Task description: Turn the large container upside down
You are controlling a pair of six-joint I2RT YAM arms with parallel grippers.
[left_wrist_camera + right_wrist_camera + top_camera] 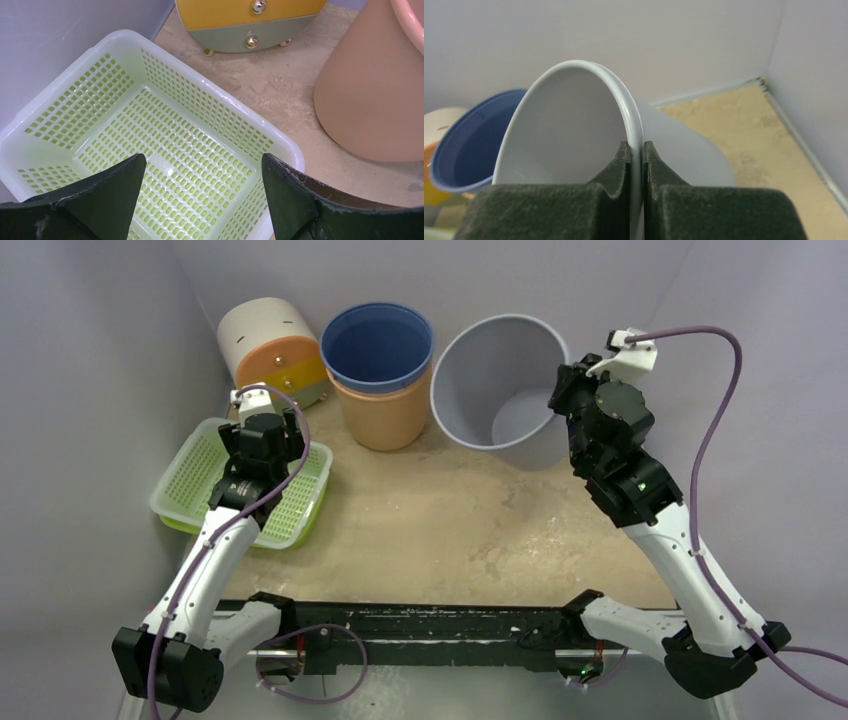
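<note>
Right gripper [636,150] pinch on the rim of the large grey container [497,380], pads pressed together on the thin wall, one inside, one outside. Left gripper [202,162] spread wide above the green basket [120,37], holding nothing. Step in hand, by judgement: grasp secured, flip not yet done. Container position: back right of the table [450,540], just beside the blue-rimmed orange bucket [380,390], mouth leaning toward the near left, nothing inside. Base contact with table: cannot tell. Next probably calls for letting go of the rim, with the container not yet turned mouth-down. Looks like smooth, thin-walled plastic, tapered to a narrower base; likely to flex or slip in a rim-only pinch.
</note>
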